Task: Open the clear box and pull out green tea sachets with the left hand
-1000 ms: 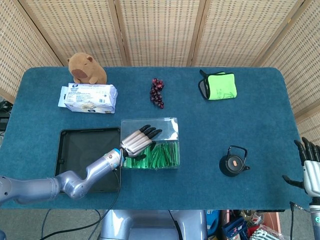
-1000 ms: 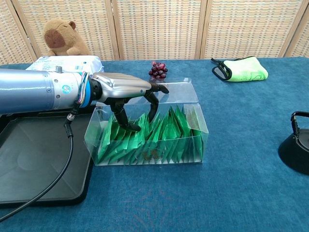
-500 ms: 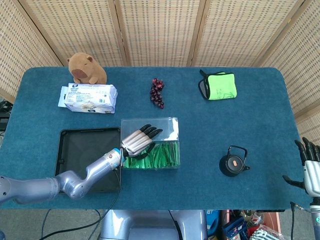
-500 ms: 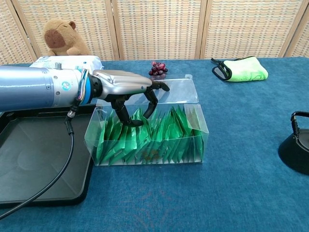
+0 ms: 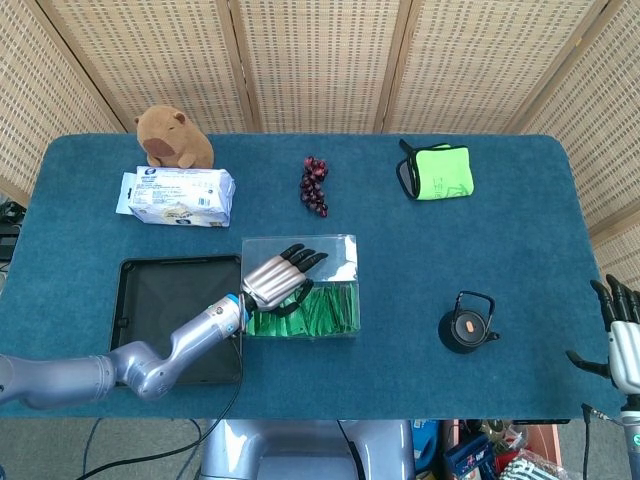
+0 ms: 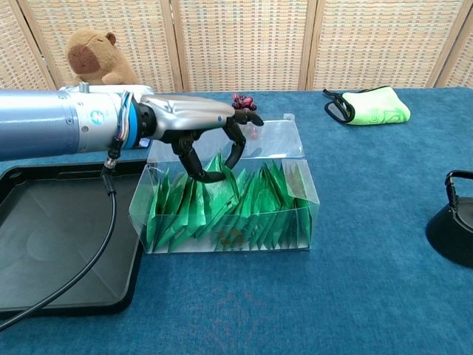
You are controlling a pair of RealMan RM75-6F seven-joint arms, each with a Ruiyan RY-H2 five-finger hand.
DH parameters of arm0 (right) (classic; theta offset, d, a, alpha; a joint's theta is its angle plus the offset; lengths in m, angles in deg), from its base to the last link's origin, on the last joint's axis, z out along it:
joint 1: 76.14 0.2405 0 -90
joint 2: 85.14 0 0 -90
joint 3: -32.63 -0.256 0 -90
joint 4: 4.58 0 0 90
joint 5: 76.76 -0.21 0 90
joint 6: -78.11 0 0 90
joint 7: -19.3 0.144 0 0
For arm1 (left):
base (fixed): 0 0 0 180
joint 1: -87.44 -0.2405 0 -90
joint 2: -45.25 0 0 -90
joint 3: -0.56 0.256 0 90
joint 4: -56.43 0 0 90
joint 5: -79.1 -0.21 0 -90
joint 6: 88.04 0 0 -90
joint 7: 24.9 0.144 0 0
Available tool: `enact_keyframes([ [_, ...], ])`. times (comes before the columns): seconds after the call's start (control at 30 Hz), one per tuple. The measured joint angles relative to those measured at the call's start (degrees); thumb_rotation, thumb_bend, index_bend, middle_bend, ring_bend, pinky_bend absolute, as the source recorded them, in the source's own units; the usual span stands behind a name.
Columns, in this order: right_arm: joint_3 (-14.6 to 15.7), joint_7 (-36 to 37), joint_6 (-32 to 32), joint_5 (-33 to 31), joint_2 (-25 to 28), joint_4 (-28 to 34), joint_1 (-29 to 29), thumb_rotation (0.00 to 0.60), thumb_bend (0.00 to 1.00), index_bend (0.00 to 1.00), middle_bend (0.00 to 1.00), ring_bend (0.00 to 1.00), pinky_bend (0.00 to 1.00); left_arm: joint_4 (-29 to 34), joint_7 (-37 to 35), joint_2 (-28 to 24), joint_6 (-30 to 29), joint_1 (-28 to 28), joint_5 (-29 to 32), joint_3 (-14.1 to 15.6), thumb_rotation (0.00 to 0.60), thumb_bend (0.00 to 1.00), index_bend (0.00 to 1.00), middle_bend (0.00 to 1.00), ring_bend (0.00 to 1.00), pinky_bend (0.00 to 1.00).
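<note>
The clear box [image 6: 229,207] is thin see-through plastic, rectangular, sitting open on the blue felt-like table [image 5: 480,240] just right of the black tray [image 5: 160,300], which is a flat matte thing with a raised rim. It's packed with green tea sachets [image 6: 244,207], glossy foil-looking packets standing on edge in a jagged row.

The left hand [image 6: 196,129], silver shell with dark fingers [image 6: 235,148], sits above the box with its fingers curled down into the sachet tops. In the chest view the thumb and a finger look pinched on a sachet [image 6: 216,170] sticking up above its neighbours. The head view just shows the hand [image 5: 275,280] lying over the left half of the box, so you can't see the pinch from there.

The right hand [image 5: 622,335] only shows in the head view, off the table's right edge, fingers apart and holding nothing.

Also head-view only in full: a small black round teapot [image 5: 466,325], a fuzzy brown capybara plush [image 5: 172,137], a white soft pack [image 5: 178,195] and dark grapes [image 5: 314,185]. A lime green cloth [image 5: 440,172] shows in full in both views.
</note>
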Motion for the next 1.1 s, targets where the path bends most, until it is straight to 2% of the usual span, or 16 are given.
enact_keyframes([
  [0.6,0.16,0.05,1.07,0.86,0.3,0.68,-0.37,0.6,0.0,0.0,0.0,0.0,0.0,8.34,-5.24,-7.22,-3.64,-1.72,-2.02,-3.87,0.6,0.5,0.75,0.0,0.0,0.0],
  [1.1,0.54,0.0,1.76,2.01,0.47,1.26,-0.59,0.6,0.0,0.0,0.0,0.0,0.0,15.1,-10.59,-15.87,-7.71,-5.03,-4.52,-6.72,0.6,0.51,0.75,0.0,0.0,0.0],
])
